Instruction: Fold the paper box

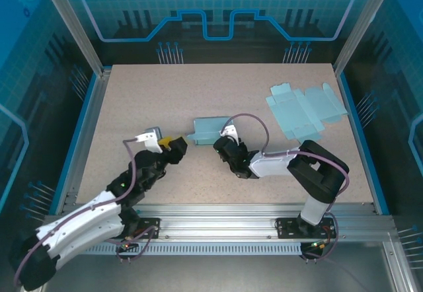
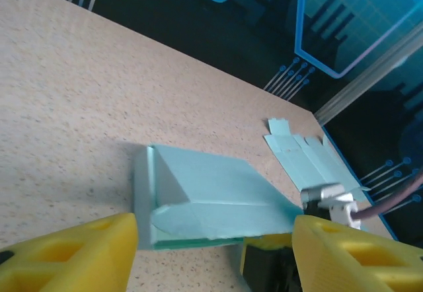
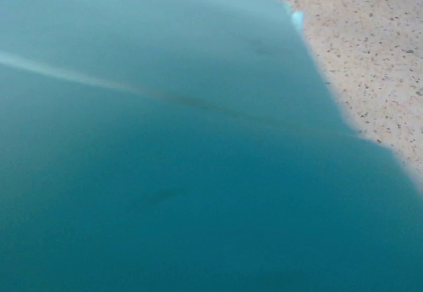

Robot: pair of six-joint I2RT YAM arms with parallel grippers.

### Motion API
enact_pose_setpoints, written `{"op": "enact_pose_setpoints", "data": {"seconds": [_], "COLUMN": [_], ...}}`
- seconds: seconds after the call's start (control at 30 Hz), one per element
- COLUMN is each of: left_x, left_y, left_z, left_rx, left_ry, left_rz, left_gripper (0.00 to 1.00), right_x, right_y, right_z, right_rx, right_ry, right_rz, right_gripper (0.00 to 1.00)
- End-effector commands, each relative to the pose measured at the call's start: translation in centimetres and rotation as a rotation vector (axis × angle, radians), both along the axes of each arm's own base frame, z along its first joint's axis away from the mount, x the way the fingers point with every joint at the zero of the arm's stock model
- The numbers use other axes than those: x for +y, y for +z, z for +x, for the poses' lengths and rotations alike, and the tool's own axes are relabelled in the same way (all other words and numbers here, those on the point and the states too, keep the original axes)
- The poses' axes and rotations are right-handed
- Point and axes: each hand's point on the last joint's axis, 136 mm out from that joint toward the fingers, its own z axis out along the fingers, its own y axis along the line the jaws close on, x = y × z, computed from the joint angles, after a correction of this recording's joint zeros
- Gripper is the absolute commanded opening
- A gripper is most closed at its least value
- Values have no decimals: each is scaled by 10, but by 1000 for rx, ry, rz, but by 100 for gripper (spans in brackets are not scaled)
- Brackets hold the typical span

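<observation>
Frankly, blue paper blurs against my right claw's camera, so I cannot tell its grip. My left claw gapes wide and empty before the half-folded paper box, mid table. Two paper pieces: that box and one flat blank far right.

Pale teal paper box, matching pale teal flat sheet, beige speckled table, blue table rim, yellow pads on the left gripper, black-and-white arms.
</observation>
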Motion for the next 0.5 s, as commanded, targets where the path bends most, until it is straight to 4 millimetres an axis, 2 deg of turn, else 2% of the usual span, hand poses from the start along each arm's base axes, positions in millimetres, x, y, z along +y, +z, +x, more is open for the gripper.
{"op": "enact_pose_setpoints", "data": {"seconds": [0.0, 0.1, 0.27, 0.37, 0.47], "left_x": [20, 13, -4, -12, -15], "left_y": [-21, -6, 15, 23, 26], "left_z": [-9, -4, 19, 38, 63], "left_rx": [133, 137, 128, 134, 174], "left_ry": [42, 12, -24, -41, -64], "left_rz": [203, 273, 408, 472, 476], "left_gripper": [67, 70, 72, 73, 75], "right_x": [-6, -7, -11, -12, -12], "right_y": [-3, 1, 10, 16, 32], "right_z": [-14, -17, -19, -21, -28], "right_rx": [35, 36, 29, 31, 15], "right_ry": [22, 26, 22, 23, 32], "right_rz": [-90, -100, -102, -99, -86], "right_gripper": [47, 56, 71, 82, 90]}}
